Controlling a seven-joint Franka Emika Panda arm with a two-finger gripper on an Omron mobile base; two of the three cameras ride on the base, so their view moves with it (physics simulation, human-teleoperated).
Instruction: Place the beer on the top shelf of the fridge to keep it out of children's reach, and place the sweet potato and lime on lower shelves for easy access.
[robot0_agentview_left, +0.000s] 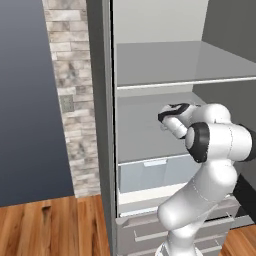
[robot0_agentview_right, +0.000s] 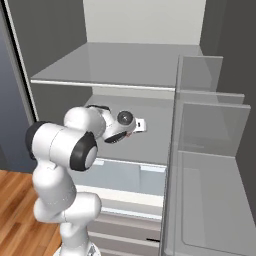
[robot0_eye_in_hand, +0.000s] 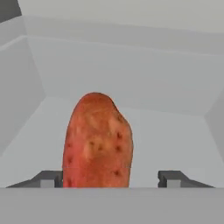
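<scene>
The sweet potato (robot0_eye_in_hand: 97, 140), orange-red with dark specks, reaches away from the hand between my gripper's (robot0_eye_in_hand: 111, 178) fingertips, over the floor of a lower shelf (robot0_eye_in_hand: 175, 131). The jaws stand open. The left fingertip (robot0_eye_in_hand: 50, 178) is against the tuber's side and the right fingertip (robot0_eye_in_hand: 173, 178) is well clear of it. From the base views, my gripper (robot0_agentview_left: 167, 119) (robot0_agentview_right: 141, 125) reaches into the fridge (robot0_agentview_left: 100, 100) just above that lower shelf (robot0_agentview_left: 135, 135) (robot0_agentview_right: 155, 142), below the top shelf (robot0_agentview_left: 165, 82) (robot0_agentview_right: 100, 82). The beer and the lime are out of view.
A translucent bluish drawer (robot0_agentview_left: 150, 172) (robot0_agentview_right: 125, 175) sits under the shelf, with grey drawers (robot0_agentview_left: 140, 232) below. The open door's grey racks (robot0_agentview_right: 210, 130) stand close on the right. A stone-tiled wall strip (robot0_agentview_left: 72, 100) and wooden floor (robot0_agentview_left: 50, 227) lie left.
</scene>
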